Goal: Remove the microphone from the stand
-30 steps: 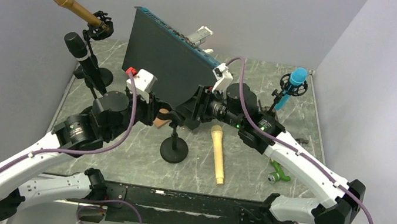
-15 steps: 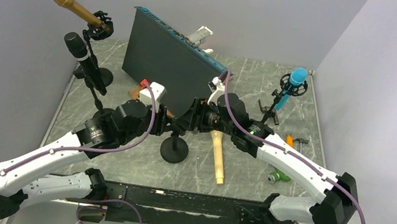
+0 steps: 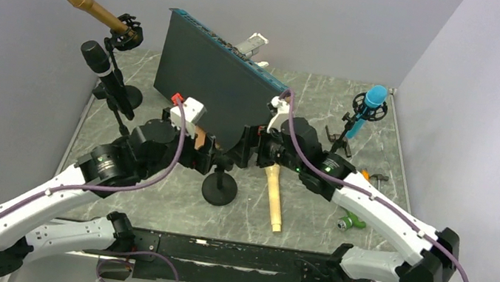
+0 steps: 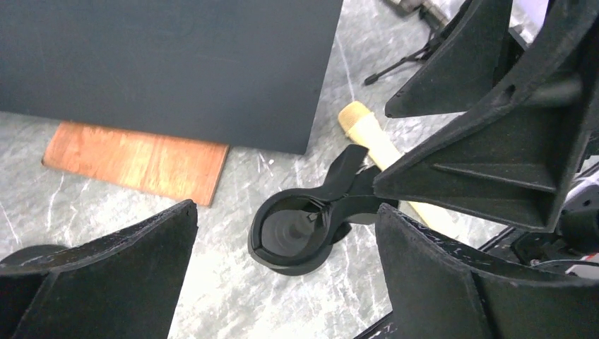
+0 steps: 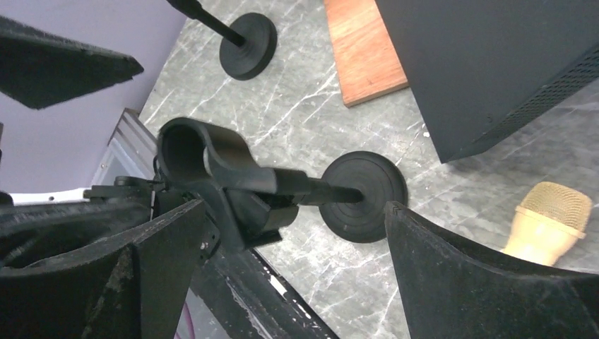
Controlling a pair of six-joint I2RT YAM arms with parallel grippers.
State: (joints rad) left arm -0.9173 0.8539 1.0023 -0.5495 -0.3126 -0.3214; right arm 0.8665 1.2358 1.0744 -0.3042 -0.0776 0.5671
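The left end effector (image 4: 286, 208) and right end effector (image 5: 293, 206) gape wide, empty, flanking the stand's bare clip (image 4: 297, 229) mid-bench, forearms angled in from the near edge. The cream microphone (image 3: 274, 201) lies flat just right of the stand base (image 3: 219, 190); it looks rigid, light and slick-barrelled, best pinched mid-barrel, off the mesh head.

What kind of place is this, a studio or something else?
Probably a robot test cell, not a studio: a marble-patterned table boxed in by plain lilac walls, a left arm and a right arm mounted at its near edge, and a gold microphone and a blue microphone on stands as props.
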